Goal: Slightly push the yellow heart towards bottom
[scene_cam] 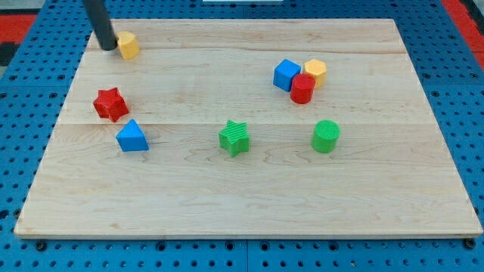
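The yellow heart (128,45) lies near the board's top left corner. My tip (109,47) stands just to its left, touching or almost touching its left side. The dark rod rises from there to the view's top edge.
A red star (110,103) and a blue triangle (132,137) lie at the left. A green star (234,137) is in the middle, a green cylinder (326,136) to its right. A blue cube (286,75), a yellow hexagon (315,72) and a red cylinder (302,88) cluster at upper right.
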{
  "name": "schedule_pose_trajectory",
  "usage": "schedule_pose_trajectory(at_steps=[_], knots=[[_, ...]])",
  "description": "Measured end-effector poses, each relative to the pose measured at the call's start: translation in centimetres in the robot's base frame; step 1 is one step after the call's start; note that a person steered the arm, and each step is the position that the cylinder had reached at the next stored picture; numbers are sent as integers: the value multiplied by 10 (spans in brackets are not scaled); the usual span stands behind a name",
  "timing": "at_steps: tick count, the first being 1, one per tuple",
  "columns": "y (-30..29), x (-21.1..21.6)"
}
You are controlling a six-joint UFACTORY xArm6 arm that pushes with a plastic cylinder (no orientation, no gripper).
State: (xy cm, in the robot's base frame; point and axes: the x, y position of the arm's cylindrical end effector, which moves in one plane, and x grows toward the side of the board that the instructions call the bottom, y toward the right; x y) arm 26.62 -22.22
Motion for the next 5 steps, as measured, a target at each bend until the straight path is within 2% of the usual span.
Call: schedule_pose_trajectory(at_steps=[2,3,5], knots=[[-5,7],[18,34],[44,34]])
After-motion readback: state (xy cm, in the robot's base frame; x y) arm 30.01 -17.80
